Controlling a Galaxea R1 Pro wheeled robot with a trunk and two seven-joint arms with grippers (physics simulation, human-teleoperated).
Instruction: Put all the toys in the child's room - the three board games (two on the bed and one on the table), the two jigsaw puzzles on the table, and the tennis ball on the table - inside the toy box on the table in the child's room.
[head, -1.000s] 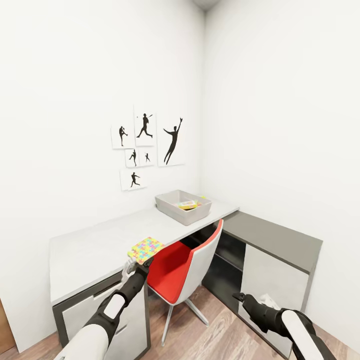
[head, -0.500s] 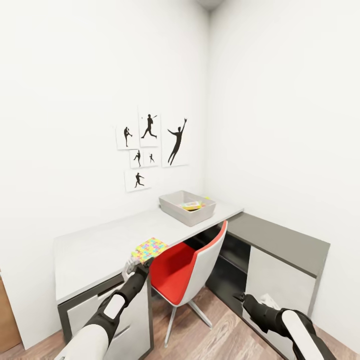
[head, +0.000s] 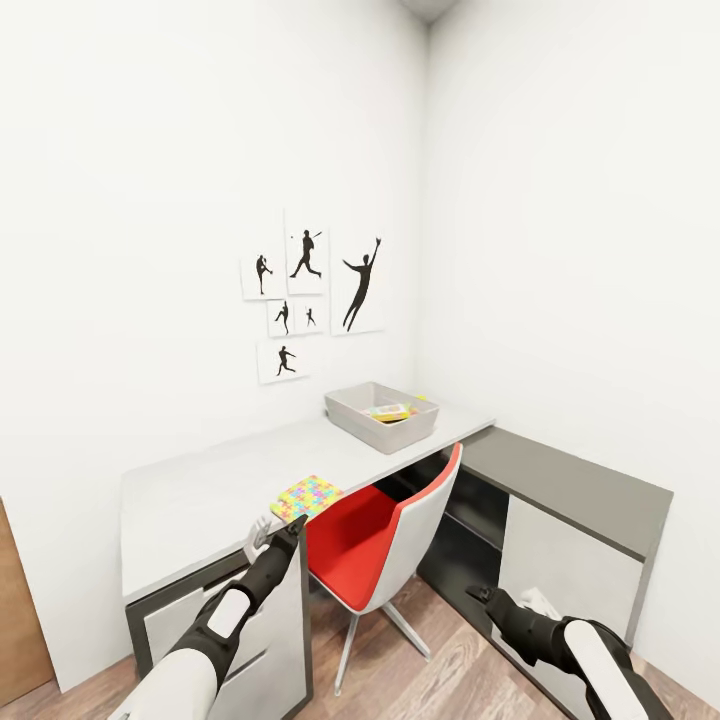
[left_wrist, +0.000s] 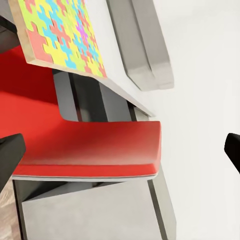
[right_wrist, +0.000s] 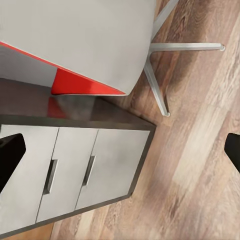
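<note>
Left arm stretched forward, left gripper (head: 278, 530) spread wide and empty just short of the jigsaw puzzle (head: 307, 497) overhanging the table (head: 190, 495) edge. Right arm low over the floor (head: 450, 680), right gripper (head: 482, 596) likewise parted, grasping nothing. Toy box (head: 381, 416) farther along the table.
</note>
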